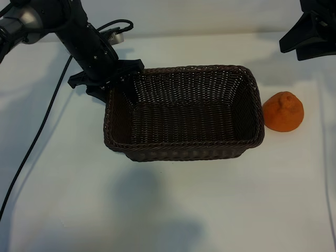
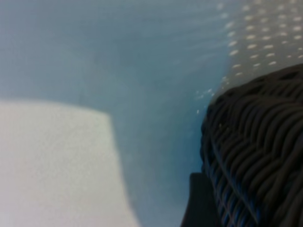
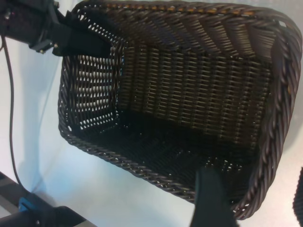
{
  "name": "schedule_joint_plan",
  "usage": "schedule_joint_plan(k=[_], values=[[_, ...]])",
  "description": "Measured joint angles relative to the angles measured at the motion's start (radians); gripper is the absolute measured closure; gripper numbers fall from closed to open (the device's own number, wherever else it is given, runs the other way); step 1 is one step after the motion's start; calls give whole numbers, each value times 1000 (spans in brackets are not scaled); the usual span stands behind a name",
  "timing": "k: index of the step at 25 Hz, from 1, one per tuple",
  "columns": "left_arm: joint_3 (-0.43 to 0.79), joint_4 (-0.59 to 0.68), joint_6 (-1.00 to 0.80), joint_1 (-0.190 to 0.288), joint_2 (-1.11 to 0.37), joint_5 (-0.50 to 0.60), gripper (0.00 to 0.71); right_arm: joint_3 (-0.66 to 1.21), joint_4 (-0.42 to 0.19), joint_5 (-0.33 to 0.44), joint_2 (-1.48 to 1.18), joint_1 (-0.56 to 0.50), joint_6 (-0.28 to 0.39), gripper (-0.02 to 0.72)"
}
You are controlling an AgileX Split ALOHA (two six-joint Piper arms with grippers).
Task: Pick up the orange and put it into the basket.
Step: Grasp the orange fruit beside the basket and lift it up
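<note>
Wicker, dark brown and tightly woven, fills the middle of the white table [image 1: 157, 210]: the basket [image 1: 184, 149] stands empty, while the orange [image 1: 283, 111] sits on the tabletop just beside the basket's right end, knob upward and touched by nothing. The left gripper [image 1: 118, 83] is down at the basket's far-left corner, one black finger reaching over the braided rim and the other outside it, the two standing apart around the wall rather than pressed onto it; the right wrist view shows the same finger lying against the inside of that corner. The right gripper [image 1: 310, 31] hangs high at the far right, above and beyond the fruit; one of its black fingers shows in its own camera, but whether the pair stand apart or together cannot be told from these views. By the look of things the pick has not begun, and the left arm seems concerned only with the basket. The next move would call for the right arm to come down over the orange, straddle it with fingers wide, close, then lift it clear of the rim. No brand, label or writing can be read anywhere.
</note>
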Motion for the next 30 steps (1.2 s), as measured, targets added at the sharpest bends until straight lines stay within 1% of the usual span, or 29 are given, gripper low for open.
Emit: schedule_joint_plan(k=[5,19,30], values=[[0,0,1,0,-31,12,164,0,0,0,0,0,0,281],[0,9,-1,0,-199,12,164,0,0,0,0,0,0,281],[0,22,4,4,-222,12,163,0,0,0,0,0,0,281]])
